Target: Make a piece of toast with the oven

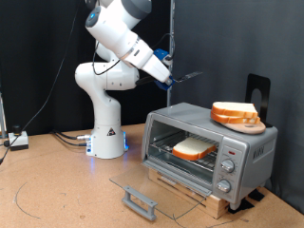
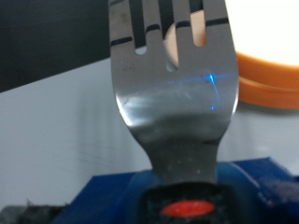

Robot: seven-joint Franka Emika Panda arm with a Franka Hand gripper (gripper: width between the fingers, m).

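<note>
Up above the oven point(image 1: 211, 152), the gripper point(image 1: 166, 74) is closed around the handle of a fork point(image 2: 173, 89), whose metal blade sticks out towards the exterior view's right, roughly level, with nothing on its tines. In the wrist view the fork fills the picture (blue parts of the gripper and the handle's red spot show at its base), and an orange rim lies blurred beyond the tines.

Below and to the right, the oven's glass door point(image 1: 142, 197) lies folded down flat, and the piece of toast point(image 1: 195, 147) sits inside on the wire rack, well apart from the fork. On the oven's roof a stack of bread point(image 1: 235, 113) rests on a pale pinkish-tan plate point(image 1: 251, 124).

Judging from this, good work means keeping the fork level and low, sliding its tines under the slice rather than stabbing it, and staying clear of the door and the roof edge.
</note>
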